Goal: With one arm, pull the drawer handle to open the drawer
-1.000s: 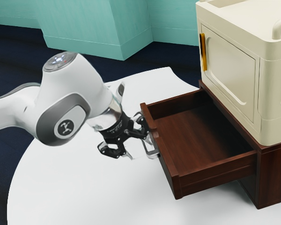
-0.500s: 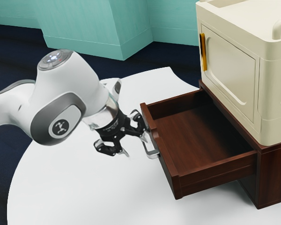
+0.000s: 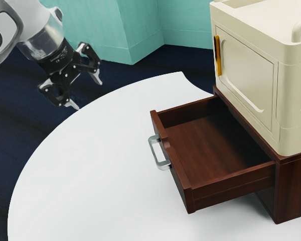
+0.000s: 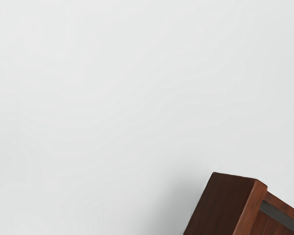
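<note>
Exterior view: displaying a wide-open, empty gripper (image 3: 89,95) at upper left, well apart from the handle (image 3: 153,151) near centre on the extended drawer (image 3: 179,175); probably needing a reach toward the frame's lower right for any further pull.

Wrist view: revealing a drawer corner (image 4: 225,203) at lower right.

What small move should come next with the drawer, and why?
Probably a slight retreat from the drawer, with no further pull: it stands well out of its brown cabinet, and my gripper is open and clear of the handle, so the opening looks done.
</note>
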Available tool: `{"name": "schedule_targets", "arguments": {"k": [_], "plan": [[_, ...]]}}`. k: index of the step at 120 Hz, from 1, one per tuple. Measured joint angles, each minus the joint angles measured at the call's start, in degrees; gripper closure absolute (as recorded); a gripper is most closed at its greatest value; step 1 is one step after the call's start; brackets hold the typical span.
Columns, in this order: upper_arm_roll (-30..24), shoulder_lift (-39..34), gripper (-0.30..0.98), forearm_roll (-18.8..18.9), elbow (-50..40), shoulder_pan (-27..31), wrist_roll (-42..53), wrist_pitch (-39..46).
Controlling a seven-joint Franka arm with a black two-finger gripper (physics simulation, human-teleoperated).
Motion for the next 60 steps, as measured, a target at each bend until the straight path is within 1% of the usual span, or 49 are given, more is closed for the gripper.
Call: {"name": "schedule_targets", "arguments": {"k": [11,23,42,60], "plan": [[-3.14,0.20,0.07,1.38,-1.60,3.21,-2.00,-5.31],[-4.39,0.23,0.05,0.91,-3.78,6.42,-3.85,-7.69],[-6.00,0.24,0.02,-2.69,-5.73,7.61,-6.19,-9.22],[-6.18,0.11,0.01,-3.98,-7.07,7.69,-7.88,-9.89]]}}
